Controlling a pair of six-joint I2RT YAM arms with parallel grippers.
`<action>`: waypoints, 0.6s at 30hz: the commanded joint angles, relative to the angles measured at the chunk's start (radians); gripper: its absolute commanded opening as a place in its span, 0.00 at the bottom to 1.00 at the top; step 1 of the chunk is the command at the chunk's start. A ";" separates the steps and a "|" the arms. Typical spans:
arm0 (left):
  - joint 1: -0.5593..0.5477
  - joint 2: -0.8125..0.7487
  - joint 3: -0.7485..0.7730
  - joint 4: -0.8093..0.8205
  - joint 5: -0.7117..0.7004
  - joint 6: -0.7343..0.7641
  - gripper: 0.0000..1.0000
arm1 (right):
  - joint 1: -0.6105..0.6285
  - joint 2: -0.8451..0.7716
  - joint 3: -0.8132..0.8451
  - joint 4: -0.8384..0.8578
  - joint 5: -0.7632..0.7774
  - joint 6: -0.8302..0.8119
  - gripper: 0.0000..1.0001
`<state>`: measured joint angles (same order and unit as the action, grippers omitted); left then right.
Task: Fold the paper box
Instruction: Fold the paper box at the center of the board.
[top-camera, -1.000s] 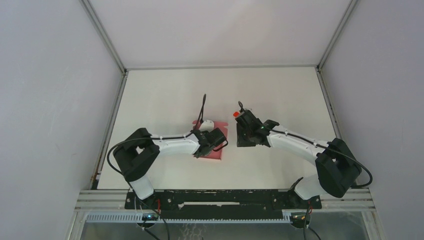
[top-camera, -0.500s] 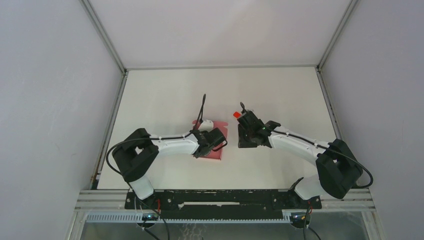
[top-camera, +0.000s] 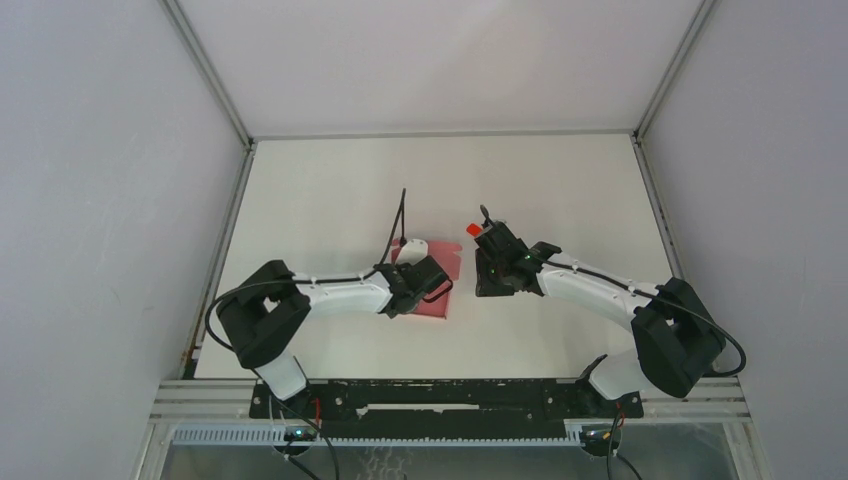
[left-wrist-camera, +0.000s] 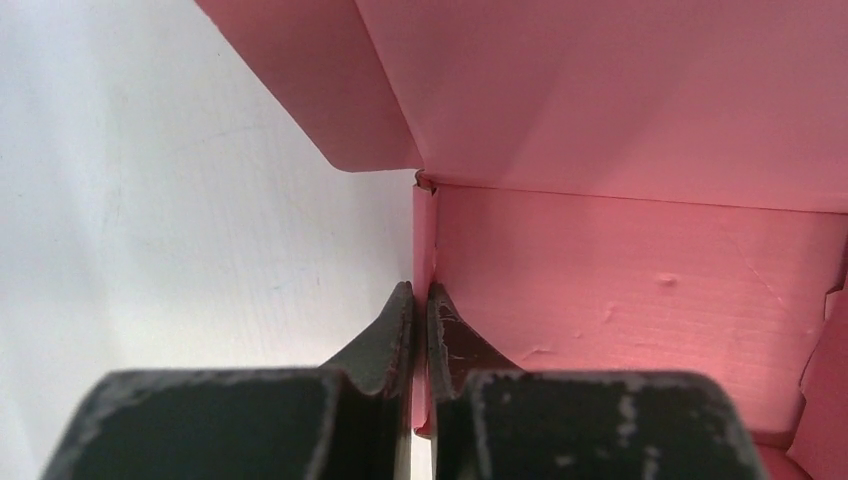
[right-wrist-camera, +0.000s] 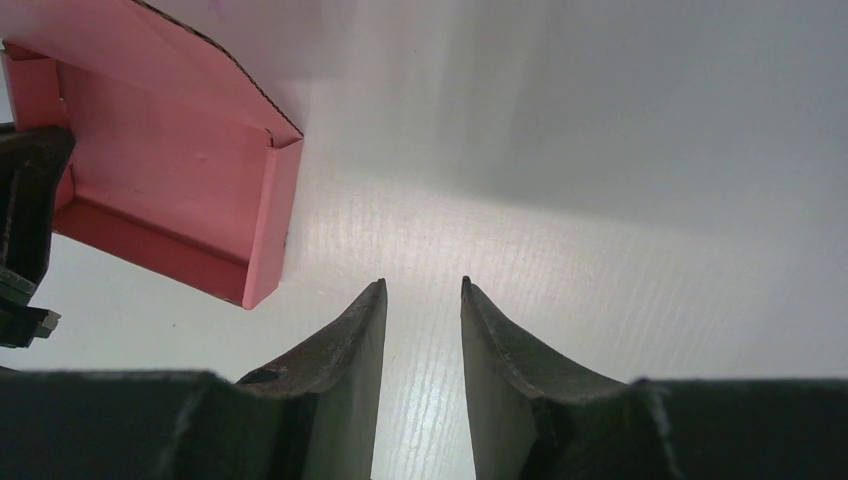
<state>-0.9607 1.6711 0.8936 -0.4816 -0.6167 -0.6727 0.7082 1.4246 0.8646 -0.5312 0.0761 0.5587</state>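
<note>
**Left wrist view: pincer clamped on a side wall of the paper box**

The left pincer (left-wrist-camera: 420, 300) is pressed together on thin card. An upright side wall of the paper box (left-wrist-camera: 620, 280) runs edge-on between its two dark fingertips (left-wrist-camera: 393, 325), one outside the wall and one inside. Beyond the tips, the wall meets the back panel at a corner. A rounded flap (left-wrist-camera: 330, 90) hangs outward over the white table (left-wrist-camera: 150, 250) from that corner. The pink floor of the box spreads to the right of the pincer.

In the right wrist view, the right pincer (right-wrist-camera: 422, 300) stands spread partway with nothing between its jaws, only bare table (right-wrist-camera: 620, 200) below. The box (right-wrist-camera: 170, 180) lies up and to the left of it, apart from the fingers. Its nearest short wall stands upright and a large flap slopes away behind.

In the top view the box (top-camera: 445, 268) sits mid-table between the two arms. It lies partly under the left pincer (top-camera: 432, 288) and just left of the right pincer (top-camera: 485, 272). The left arm covers too much of it to fix its long axis with confidence.

The relation that matters is that the left arm already holds the box, while the free right pincer must travel leftward to reach the unfolded flap. The next fold probably falls to the right arm, working against the left's hold. The thin card may buckle or slip out of the pinch if it is pushed off-line.
</note>
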 joint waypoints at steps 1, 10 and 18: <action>0.004 -0.028 -0.043 0.059 0.053 -0.001 0.07 | -0.004 -0.031 -0.001 0.022 -0.001 -0.022 0.42; 0.028 -0.122 -0.089 0.086 0.090 0.009 0.34 | -0.003 -0.021 -0.001 0.029 -0.011 -0.022 0.42; 0.036 -0.182 -0.104 0.131 0.116 0.041 0.36 | -0.001 -0.014 -0.001 0.037 -0.021 -0.026 0.42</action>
<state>-0.9298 1.5536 0.8059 -0.4168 -0.5289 -0.6636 0.7082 1.4246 0.8646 -0.5259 0.0643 0.5526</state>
